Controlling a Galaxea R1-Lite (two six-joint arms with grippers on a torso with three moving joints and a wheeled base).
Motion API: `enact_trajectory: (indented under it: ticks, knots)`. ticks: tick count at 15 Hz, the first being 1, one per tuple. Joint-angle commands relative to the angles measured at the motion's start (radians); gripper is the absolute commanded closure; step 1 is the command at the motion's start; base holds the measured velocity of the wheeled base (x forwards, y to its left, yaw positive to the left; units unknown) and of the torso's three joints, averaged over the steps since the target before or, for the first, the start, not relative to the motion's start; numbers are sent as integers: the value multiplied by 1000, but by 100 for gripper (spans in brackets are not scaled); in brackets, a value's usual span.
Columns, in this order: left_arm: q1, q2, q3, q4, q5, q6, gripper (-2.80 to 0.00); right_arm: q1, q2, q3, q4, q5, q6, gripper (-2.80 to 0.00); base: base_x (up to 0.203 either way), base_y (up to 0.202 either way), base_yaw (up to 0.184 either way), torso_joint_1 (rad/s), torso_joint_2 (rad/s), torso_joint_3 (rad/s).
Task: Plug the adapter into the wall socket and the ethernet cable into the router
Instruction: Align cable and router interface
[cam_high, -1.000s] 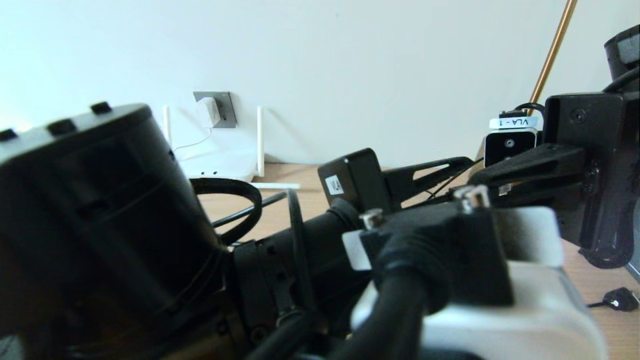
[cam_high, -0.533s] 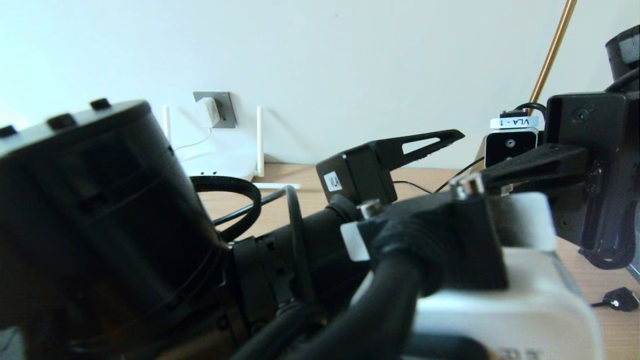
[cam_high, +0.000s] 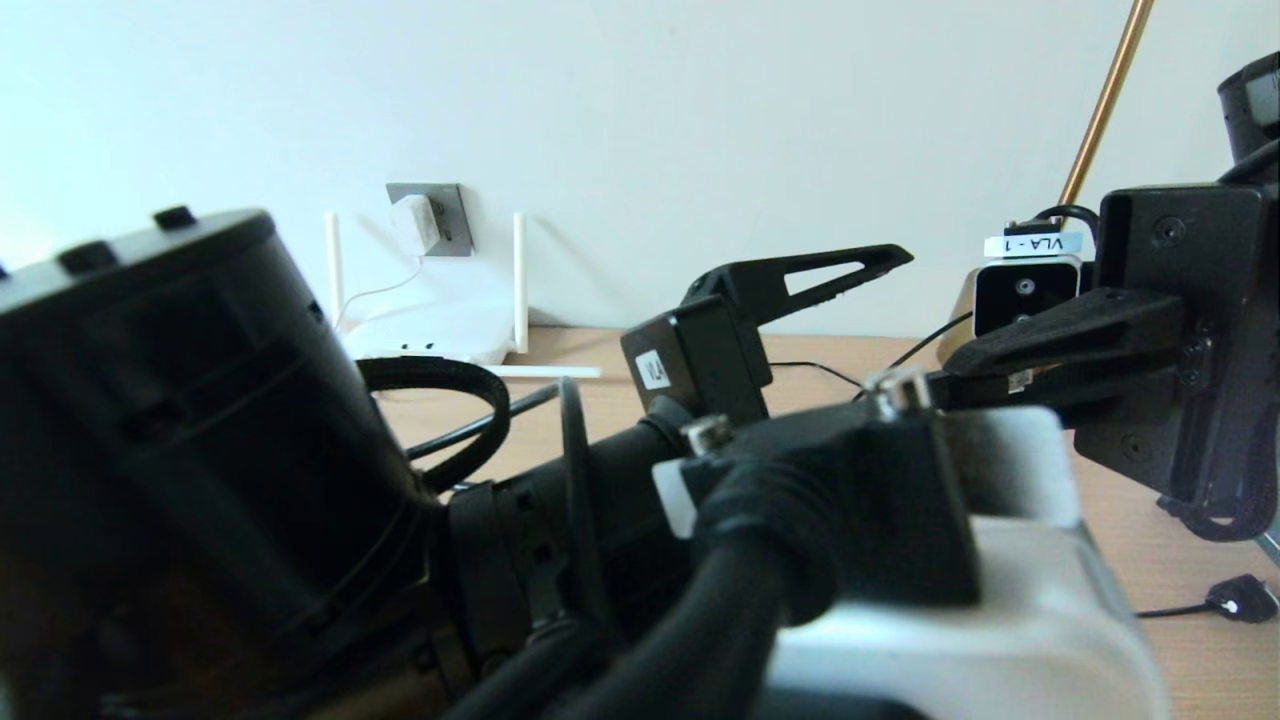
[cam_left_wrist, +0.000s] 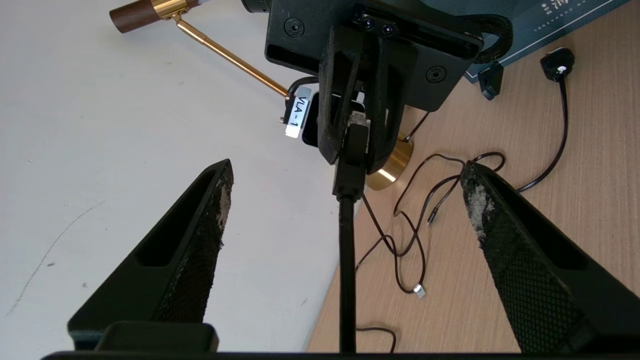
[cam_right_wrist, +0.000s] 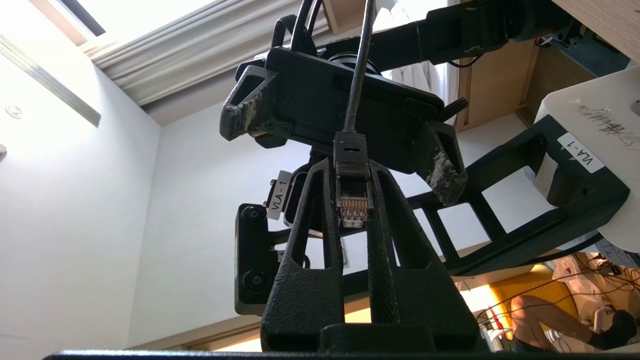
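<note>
One half is done: the adapter (cam_high: 415, 222) sits in the wall socket (cam_high: 447, 215), at 10 o'clock of the head view. Ethernet cable (cam_right_wrist: 352, 192) is pinched by the right gripper (cam_right_wrist: 353, 200); left gripper (cam_left_wrist: 345, 200) stands spread around it. Router (cam_high: 430, 335) below the socket waits.

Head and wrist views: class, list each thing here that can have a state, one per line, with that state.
adapter: plugged into the wall socket.
ethernet cable: plug clamped in the right gripper, not in the router.
left gripper: open, empty, either side of the cable.
right gripper: shut on the plug.
</note>
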Motion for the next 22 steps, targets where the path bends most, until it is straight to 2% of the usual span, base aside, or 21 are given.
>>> enact_trajectory:
  ticks: [1, 2, 3, 22]
  knots:
    - [2, -3, 6, -4, 0, 4, -280, 1, 0, 0, 2, 8, 7, 0, 0, 0, 0, 0, 0, 0]
    - [2, -5, 6, -4, 0, 4, -280, 1, 1, 0, 2, 8, 7, 0, 0, 0, 0, 0, 0, 0]
    - [2, -3, 6, -5, 0, 4, 0, 1, 1, 0, 2, 8, 7, 0, 0, 0, 0, 0, 0, 0]
    - [0, 1, 5, 1, 0, 4, 0, 15, -9, 0, 1, 8, 6, 0, 0, 0, 0, 0, 0, 0]
